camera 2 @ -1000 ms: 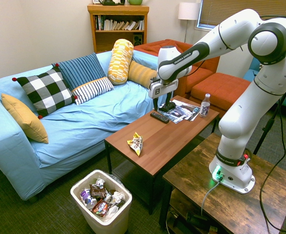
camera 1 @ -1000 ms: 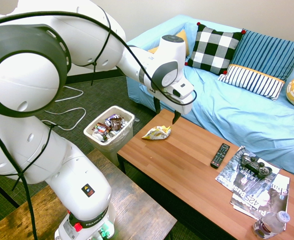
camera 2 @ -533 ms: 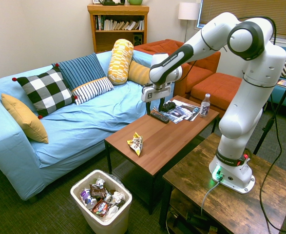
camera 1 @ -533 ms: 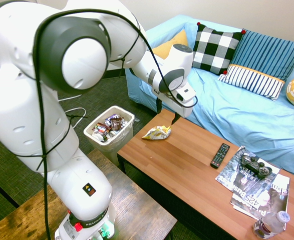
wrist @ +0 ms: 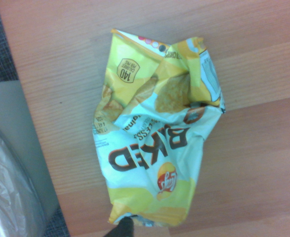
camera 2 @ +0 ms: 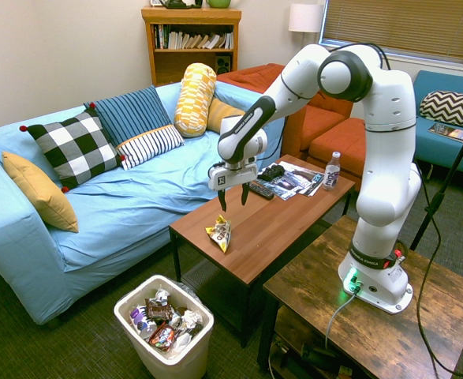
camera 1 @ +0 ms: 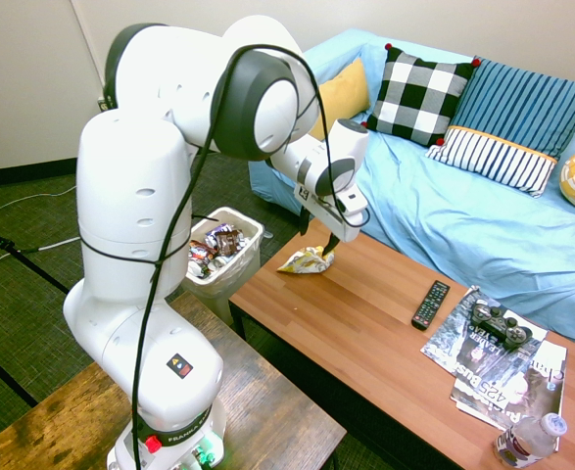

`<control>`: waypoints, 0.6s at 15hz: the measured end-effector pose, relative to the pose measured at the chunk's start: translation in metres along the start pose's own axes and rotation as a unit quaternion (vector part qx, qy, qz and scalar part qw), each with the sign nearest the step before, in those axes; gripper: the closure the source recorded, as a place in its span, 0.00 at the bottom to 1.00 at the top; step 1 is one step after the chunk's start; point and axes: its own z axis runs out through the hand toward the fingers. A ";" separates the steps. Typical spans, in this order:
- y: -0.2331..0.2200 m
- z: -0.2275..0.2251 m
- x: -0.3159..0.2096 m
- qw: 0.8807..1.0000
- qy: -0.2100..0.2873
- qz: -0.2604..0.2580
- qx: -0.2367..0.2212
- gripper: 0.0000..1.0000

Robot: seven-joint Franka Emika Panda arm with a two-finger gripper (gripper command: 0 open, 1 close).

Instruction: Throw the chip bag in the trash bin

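Note:
The chip bag [camera 1: 306, 260] [camera 2: 220, 233] [wrist: 157, 133] is a crumpled yellow-and-white foil bag lying flat on the wooden coffee table [camera 1: 385, 333] [camera 2: 270, 225], near its end by the bin. My gripper [camera 1: 318, 235] [camera 2: 233, 198] hangs open just above the bag, fingers pointing down, with nothing between them. The trash bin [camera 1: 240, 264] [camera 2: 128, 320] is a small white basket with a clear liner, standing on the floor just beyond that table end, below table height and holding several crumpled wrappers.
A black remote [camera 1: 430, 304], a game controller [camera 1: 498, 323] on magazines [camera 1: 522, 377] and a water bottle [camera 1: 528, 439] lie toward the table's other end. A blue sofa [camera 1: 483, 215] with pillows runs along one side. A dark wooden table [camera 2: 373, 308] bears the arm.
The arm has come lower and moved a little sideways, so the open gripper now hangs over the chip bag. The bag has not moved.

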 end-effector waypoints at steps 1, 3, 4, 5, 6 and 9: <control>-0.005 0.014 0.002 1.000 -0.006 0.003 -0.007 0.00; -0.017 0.040 0.004 1.000 -0.011 0.007 -0.016 0.00; -0.021 0.051 0.005 1.000 -0.013 0.010 -0.021 1.00; -0.025 0.059 0.005 1.000 -0.014 0.013 -0.025 1.00; -0.028 0.063 0.007 0.999 -0.013 0.016 -0.027 1.00; -0.030 0.064 0.010 0.999 -0.009 0.025 -0.028 1.00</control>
